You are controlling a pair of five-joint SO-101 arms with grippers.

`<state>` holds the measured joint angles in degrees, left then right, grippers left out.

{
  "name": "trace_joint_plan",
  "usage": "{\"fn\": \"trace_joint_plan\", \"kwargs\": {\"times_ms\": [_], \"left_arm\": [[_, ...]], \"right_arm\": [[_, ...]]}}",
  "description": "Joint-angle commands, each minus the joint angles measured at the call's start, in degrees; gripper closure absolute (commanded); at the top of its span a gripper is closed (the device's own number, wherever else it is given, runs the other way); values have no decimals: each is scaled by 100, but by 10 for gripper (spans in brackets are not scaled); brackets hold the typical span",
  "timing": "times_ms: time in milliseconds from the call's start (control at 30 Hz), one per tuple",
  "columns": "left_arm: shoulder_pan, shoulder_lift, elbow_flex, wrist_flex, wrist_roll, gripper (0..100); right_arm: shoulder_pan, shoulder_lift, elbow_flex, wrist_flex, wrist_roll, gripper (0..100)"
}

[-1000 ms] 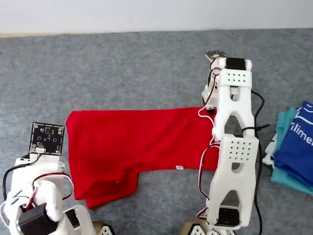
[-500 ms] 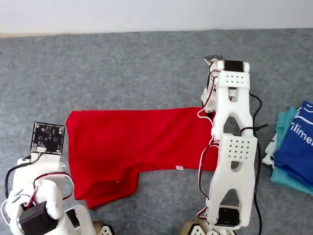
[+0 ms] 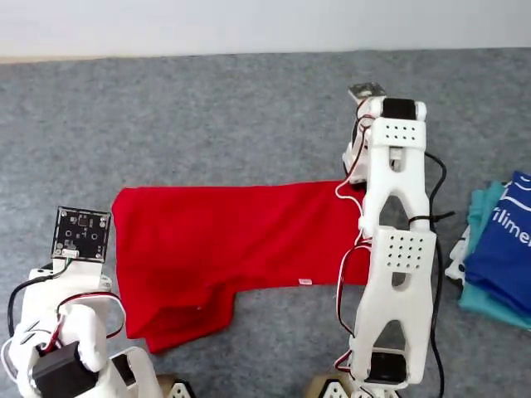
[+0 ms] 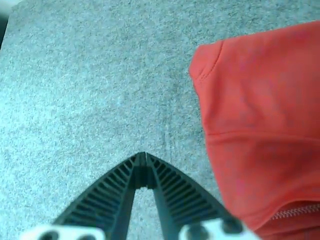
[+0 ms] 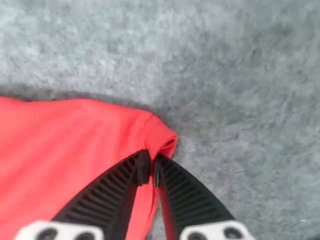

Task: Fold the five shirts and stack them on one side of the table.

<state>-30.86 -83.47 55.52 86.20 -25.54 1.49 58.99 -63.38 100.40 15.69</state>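
So the red shirt (image 3: pixel 216 240) is lying flat across the middle of the grey tabletop (image 3: pixel 207 99), stretched side to side; its near edge steps down into a wider flap on the left arm's side, so it looks only partly folded; there's a small white tag (image 3: pixel 304 283) on that near edge. The right arm (image 3: pixel 397 240) is stretched out over the shirt's right end; from its wrist cam the right jaws are pinched together on the very corner of the fabric, with a little rolled hem poking out just past the tips and grey tabletop beyond; so closed on the cloth, nothing else in there. The left arm (image 3: pixel 62 332) sits at the near left corner, just beside the shirt's left edge but not on it; the left jaws are closed tip to tip with nothing between them, over bare grey surface, with a stitched corner of the red shirt off to one side, apart from the tips. Over at the right edge of the tabletop there's a pile of folded shirts; a blue shirt (image 3: pixel 502 240) with white lettering on top, a teal shirt (image 3: pixel 485 303) under it, and a bit of white sticking out on the side nearest the right arm; can't tell what the white bit is; the pile lies apart from the red one, with the right arm between them
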Motion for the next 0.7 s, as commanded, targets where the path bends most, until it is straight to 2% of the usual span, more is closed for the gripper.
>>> {"fn": "trace_joint_plan", "kwargs": {"times_ms": [0,300,533,600,667], "left_arm": [[-26,-35,-31,-114,9,998],[-26,-35,-48,-114,9,998],[-26,-35,-48,-114,9,998],[-26,-35,-57,-114,9,998],[-26,-35,-57,-114,9,998]], "right_arm": [[13,-75,-396,13,237,987],[31,-75,-360,-497,589,987],[251,-66,-352,-435,738,983],[374,-84,-387,-312,747,958],[470,-145,-404,-110,747,893]]}}
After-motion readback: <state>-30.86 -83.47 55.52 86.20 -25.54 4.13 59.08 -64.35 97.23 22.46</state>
